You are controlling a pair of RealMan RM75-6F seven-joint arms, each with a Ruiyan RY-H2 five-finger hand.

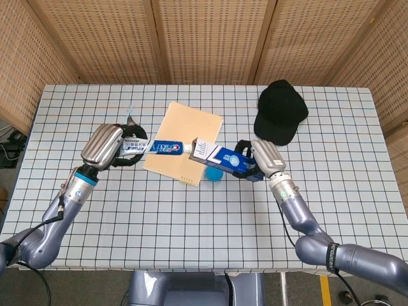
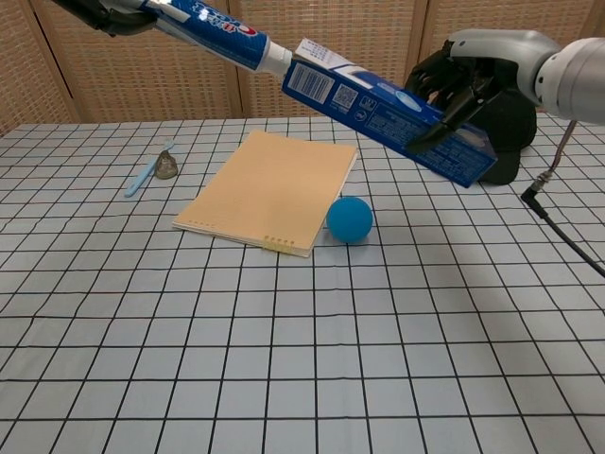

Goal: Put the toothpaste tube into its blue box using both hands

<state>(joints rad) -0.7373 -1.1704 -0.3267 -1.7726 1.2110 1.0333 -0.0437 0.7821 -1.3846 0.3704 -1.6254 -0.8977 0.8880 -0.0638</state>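
Note:
My left hand (image 1: pixel 107 145) (image 2: pixel 106 11) grips the flat end of the blue and white toothpaste tube (image 1: pixel 163 148) (image 2: pixel 213 31), held in the air with its white cap pointing right. The cap sits at the open mouth of the long blue box (image 1: pixel 223 160) (image 2: pixel 388 110). My right hand (image 1: pixel 261 159) (image 2: pixel 473 71) holds the box by its far end, tilted with the open end raised toward the tube. Both are lifted above the table, over the notebook's right edge.
A tan notebook (image 1: pixel 183 143) (image 2: pixel 271 190) lies on the checked table, with a blue ball (image 1: pixel 214 174) (image 2: pixel 350 218) at its right corner. A black cap (image 1: pixel 280 111) sits at the back right. A small light-blue toothbrush and a brown bit (image 2: pixel 166 168) lie left of the notebook.

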